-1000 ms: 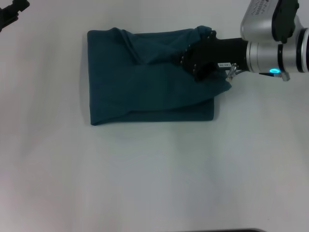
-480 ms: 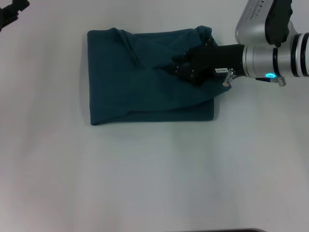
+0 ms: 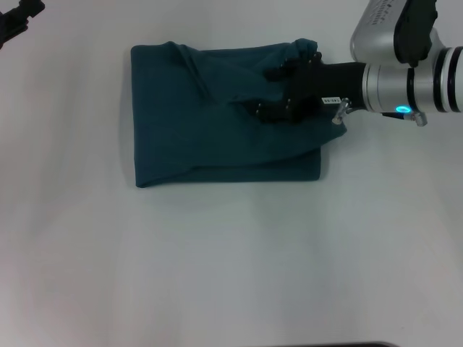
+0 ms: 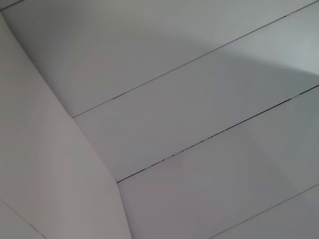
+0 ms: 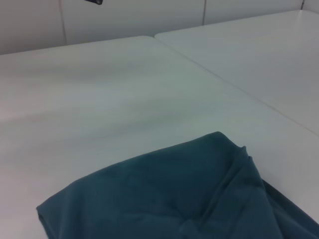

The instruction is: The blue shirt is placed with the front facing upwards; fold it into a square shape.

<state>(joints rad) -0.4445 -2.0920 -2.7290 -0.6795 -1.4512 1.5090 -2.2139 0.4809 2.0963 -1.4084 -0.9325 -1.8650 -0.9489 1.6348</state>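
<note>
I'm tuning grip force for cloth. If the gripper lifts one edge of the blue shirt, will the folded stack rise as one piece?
Probably not. The blue shirt lies in soft creased layers, so the top layer would likely peel and droop. The bunched cloth by the right gripper suggests it drags and wrinkles when pushed. It looks light and unlikely to slide far on the table.

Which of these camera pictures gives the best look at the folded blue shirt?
The head view: it shows the whole dark teal-blue cotton shirt lying folded into a rough rectangle on the white table. The right wrist view catches only one rumpled end. The left wrist view shows none of it.
</note>
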